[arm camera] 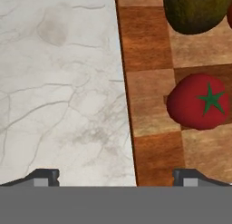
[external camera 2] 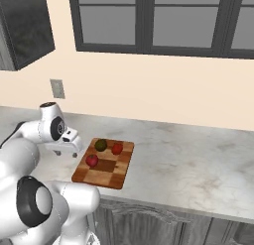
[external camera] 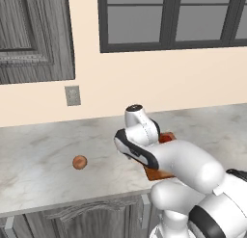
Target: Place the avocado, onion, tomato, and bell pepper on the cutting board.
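Gripper wide open, nothing between the fingers, hovering over the left edge of the cutting board, fingertips straddling the board edge and marble counter. On the board: avocado at far left, one red fruit just right of it, and a red fruit with green star stem nearer. Onion sits alone on the counter, well left of the board.

One cutting board — one avocado, two red fruits, one onion.
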Tool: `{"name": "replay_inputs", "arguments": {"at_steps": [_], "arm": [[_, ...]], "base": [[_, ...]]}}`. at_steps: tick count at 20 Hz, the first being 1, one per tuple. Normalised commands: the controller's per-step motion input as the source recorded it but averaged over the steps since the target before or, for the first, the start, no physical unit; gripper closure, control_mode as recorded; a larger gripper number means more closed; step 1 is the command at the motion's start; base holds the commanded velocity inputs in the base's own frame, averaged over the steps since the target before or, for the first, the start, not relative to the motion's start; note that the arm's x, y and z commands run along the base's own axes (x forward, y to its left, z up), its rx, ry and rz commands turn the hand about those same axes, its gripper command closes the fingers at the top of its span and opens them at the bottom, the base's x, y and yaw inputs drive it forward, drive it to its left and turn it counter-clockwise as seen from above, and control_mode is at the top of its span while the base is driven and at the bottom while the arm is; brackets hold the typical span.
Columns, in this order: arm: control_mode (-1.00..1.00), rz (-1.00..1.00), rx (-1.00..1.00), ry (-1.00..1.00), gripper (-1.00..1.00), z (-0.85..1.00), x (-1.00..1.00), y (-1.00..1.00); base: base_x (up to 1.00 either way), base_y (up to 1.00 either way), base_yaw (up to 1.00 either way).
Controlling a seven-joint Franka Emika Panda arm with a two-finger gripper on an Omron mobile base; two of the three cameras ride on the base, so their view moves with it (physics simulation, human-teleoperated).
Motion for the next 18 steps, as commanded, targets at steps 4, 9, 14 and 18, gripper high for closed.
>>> {"name": "replay_inputs", "arguments": {"at_steps": [4,9,14,18], "arm": [[-1.0,0.18,0.05,-0.05,-1.0,0.0,-0.06,0.29],[-1.0,0.16,0.08,-0.07,-1.0,0.0,-0.04,0.27],[-1.0,0.08,0.03,-0.09,-1.0,0.0,0.0,0.46],[-1.0,0.02,0.02,-0.09,-1.0,0.0,0.0,0.59]], "base": [[0.0,0.0,0.0],[0.0,0.0,0.0],[0.0,0.0,0.0],[0.0,0.0,0.0]]}}
